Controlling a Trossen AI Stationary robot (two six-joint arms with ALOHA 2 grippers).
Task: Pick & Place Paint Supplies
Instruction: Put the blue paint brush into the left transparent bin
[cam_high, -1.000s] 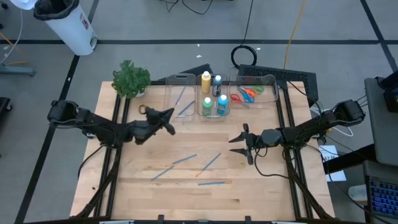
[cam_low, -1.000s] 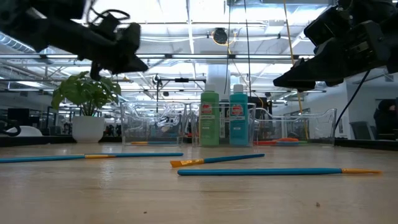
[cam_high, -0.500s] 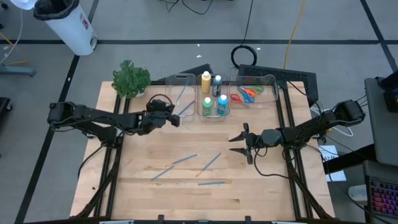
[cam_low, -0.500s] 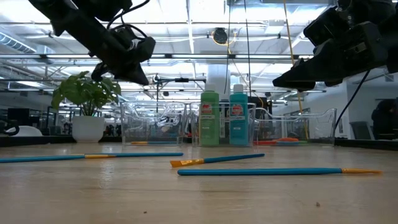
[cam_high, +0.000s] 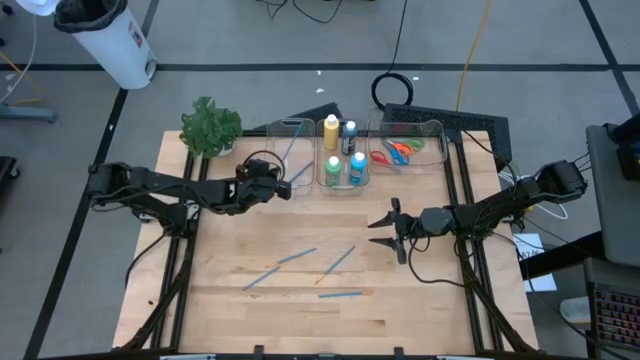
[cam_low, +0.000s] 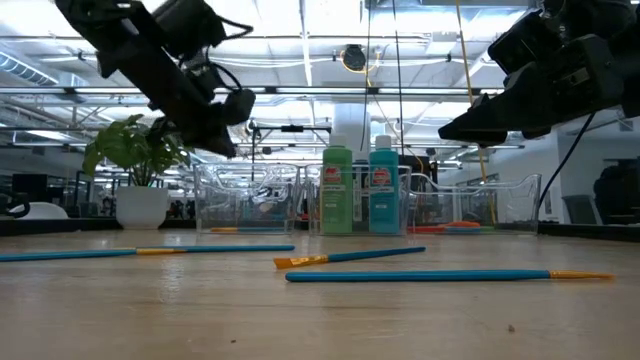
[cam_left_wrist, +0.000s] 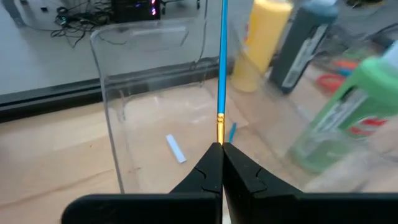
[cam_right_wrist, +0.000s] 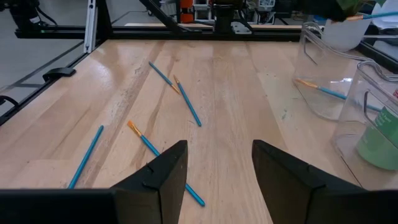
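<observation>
Two grippers: left gripper (cam_left_wrist: 221, 163) clamps paintbrush (cam_left_wrist: 222, 68); right gripper (cam_right_wrist: 216, 163) spread, empty.

The left arm reaches across from its side, its left gripper (cam_left_wrist: 219, 163) with fingers pressed together, pinching a brush (cam_left_wrist: 222, 68) that sticks out forward past the fingertips. The right arm waits, stretched inward, its right gripper (cam_right_wrist: 214, 168) parted, nothing between its jaws.
</observation>
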